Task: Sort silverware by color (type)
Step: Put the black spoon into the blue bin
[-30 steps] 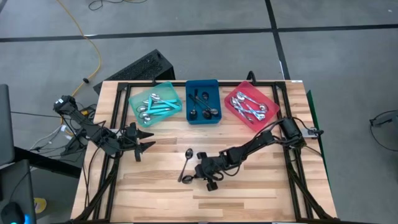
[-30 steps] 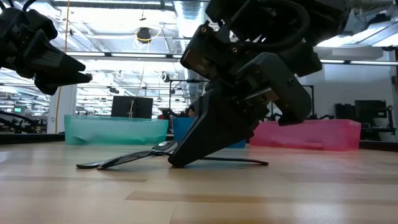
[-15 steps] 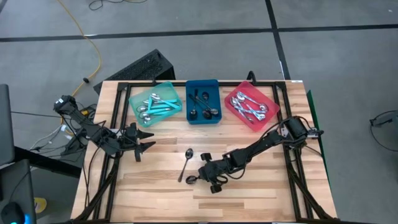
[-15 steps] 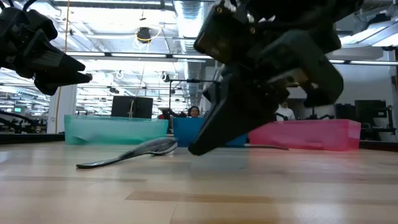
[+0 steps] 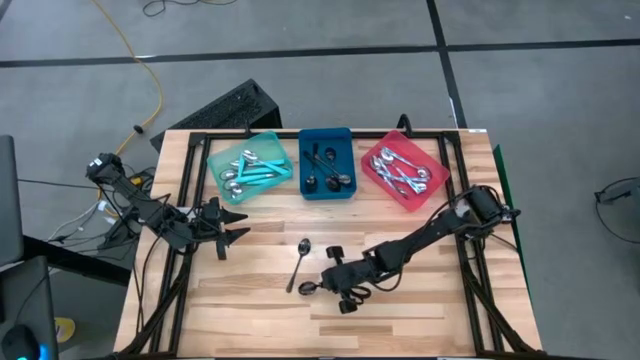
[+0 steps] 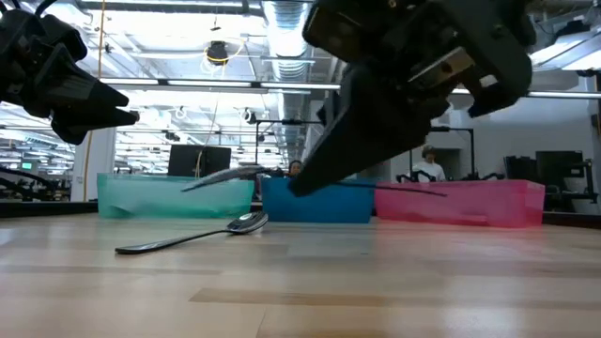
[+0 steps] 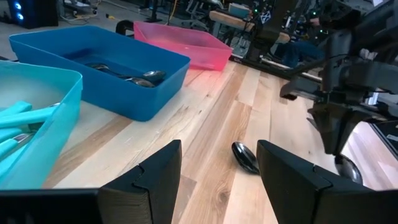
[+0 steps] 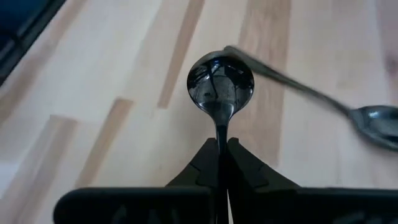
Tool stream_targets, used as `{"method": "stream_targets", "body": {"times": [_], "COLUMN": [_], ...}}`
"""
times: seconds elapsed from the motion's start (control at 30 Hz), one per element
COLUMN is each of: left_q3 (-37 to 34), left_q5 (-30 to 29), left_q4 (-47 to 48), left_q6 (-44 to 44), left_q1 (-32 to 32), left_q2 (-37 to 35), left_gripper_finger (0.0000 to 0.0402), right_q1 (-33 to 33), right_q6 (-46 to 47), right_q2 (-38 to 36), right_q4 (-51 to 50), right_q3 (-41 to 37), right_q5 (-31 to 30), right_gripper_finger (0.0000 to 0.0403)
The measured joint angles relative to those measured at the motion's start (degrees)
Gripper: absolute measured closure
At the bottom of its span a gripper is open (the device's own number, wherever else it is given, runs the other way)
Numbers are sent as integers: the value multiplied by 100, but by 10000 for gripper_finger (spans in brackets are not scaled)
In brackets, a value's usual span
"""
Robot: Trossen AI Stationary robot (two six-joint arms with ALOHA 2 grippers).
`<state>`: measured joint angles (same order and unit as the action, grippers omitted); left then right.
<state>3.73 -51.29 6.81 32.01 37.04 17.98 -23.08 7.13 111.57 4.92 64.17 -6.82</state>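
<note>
My right gripper is shut on a black spoon above the middle of the table, near its front. In the low view the spoon hangs clear of the wood. A second dark spoon lies flat on the table just beside it, and also shows in the low view. My left gripper is open and empty above the table's left side. Teal-handled spoons lie in the teal tray, black ones in the blue tray, silver ones in the red tray. My right gripper pinches the black spoon's handle between its two fingers, a little behind the bowl. The fingers slant down from the table's right side. The spoon is lifted clear and about level, its bowl ahead of the fingers and its handle end behind them.
The three trays stand in a row along the far edge. Black frame rails run along the table's left and right sides. Bare wood lies around the loose spoon and toward the near edge.
My right gripper has risen off the table with the black spoon, which lay on the wood a second ago and now hangs clear and level. It has also shifted a little toward the near edge. The other spoon has stayed in place.
</note>
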Motion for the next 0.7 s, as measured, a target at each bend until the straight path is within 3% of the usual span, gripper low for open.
{"method": "stream_targets", "body": {"times": [0.3, 0.7], "left_q3": [0, 0], "left_q5": [-4, 2], "left_q4": [11, 15], "left_q6": [43, 81], "left_q1": [0, 0], "left_q2": [2, 2], "left_gripper_finger": [207, 207], "right_q1": [-58, 138], "right_q6": [39, 703], "right_q2": [-565, -1526], "right_q4": [-489, -1279], "right_q3": [3, 3], "right_q5": [-111, -1333], "right_gripper_finger": [370, 370]}}
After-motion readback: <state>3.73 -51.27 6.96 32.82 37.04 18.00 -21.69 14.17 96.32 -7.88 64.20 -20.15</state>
